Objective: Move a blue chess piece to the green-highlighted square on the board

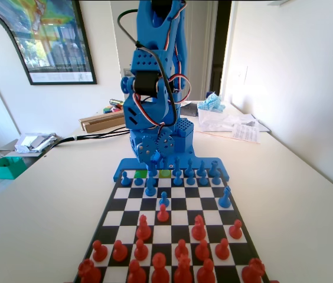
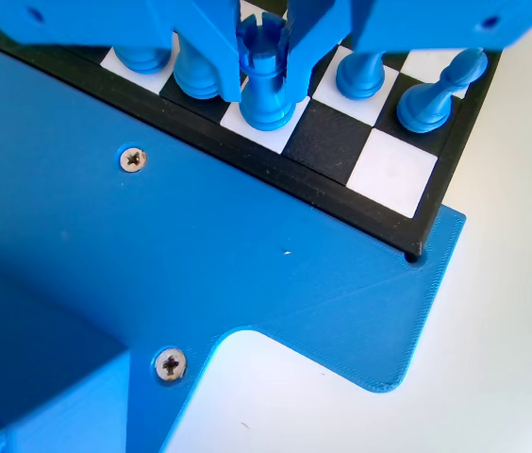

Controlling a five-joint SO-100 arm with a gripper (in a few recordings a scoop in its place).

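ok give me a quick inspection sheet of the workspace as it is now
surface: pale table, with the chequered board on it.
job's things: blue pieces stand on the board's far rows in the fixed view, red pieces on the near rows; two green squares on the far row. A blue castle-topped piece stands between the claw's jaws.
clutter: green tray, papers and a clear bag behind the arm.
grippers: claw low at the board's edge, jaws on either side of the piece; contact cannot be told.
cables: black cable along the table; wires on the blue arm.
surroundings: framed poster on the wall.
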